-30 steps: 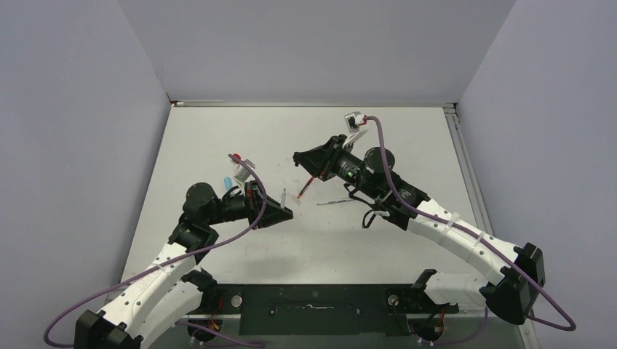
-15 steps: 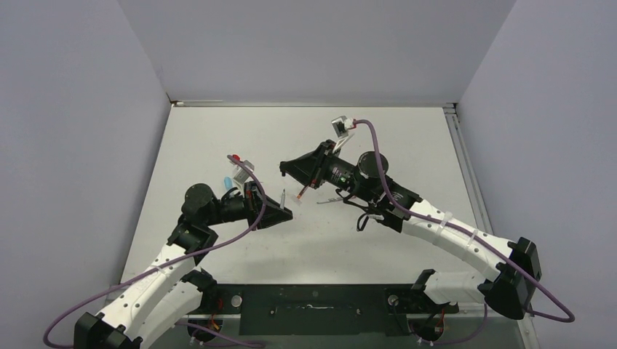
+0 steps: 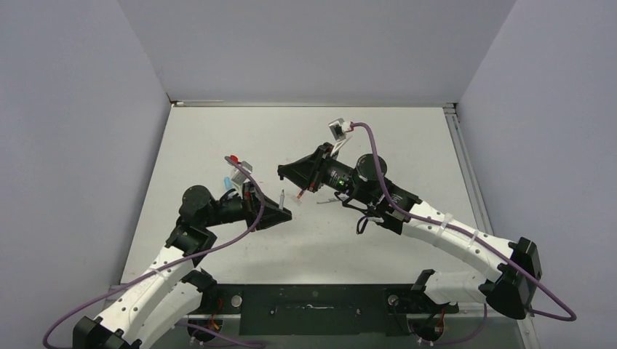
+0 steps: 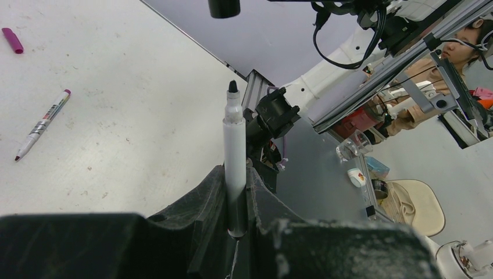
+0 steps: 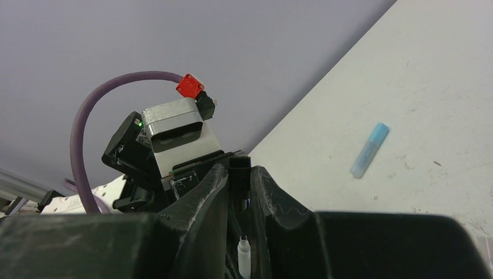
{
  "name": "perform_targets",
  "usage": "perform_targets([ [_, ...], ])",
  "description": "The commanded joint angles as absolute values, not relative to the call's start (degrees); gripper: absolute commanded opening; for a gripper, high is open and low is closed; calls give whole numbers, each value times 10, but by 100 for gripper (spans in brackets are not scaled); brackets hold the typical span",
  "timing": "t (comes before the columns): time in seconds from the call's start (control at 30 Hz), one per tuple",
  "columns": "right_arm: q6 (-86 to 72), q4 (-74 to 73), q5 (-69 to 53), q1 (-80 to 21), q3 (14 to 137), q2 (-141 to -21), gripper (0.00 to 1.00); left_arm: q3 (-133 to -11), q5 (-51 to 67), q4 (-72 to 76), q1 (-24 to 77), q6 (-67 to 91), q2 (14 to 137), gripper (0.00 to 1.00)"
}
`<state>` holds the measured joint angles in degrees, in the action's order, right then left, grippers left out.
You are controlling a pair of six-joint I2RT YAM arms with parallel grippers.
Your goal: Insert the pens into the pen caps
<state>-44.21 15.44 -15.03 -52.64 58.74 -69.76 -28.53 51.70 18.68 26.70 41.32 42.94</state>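
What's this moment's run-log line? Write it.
left gripper: shut on grey-white stick pen, tip up | right gripper: shut on short black cap | cap not on pen

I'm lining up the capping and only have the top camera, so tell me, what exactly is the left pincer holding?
Observer: The left pincer clamps a grey-white pen, its bare black tip pointing outward.
Operator: And the right pincer?
Observer: The right pincer grips a short black cap; the pen's tip shows just beneath it in the right wrist view.
Operator: Anything about the loose pen?
Observer: Left wrist view shows the loose pen has a magenta end.
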Motion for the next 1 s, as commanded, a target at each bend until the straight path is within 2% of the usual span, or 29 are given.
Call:
perform_targets([
  [0.0, -431, 165, -137, -534, 585, -672, 5, -290, 520, 207, 270, 404, 416, 0],
  [0.97, -426, 158, -111, -569, 569, -665, 5, -285, 512, 218, 270, 405, 399, 0],
])
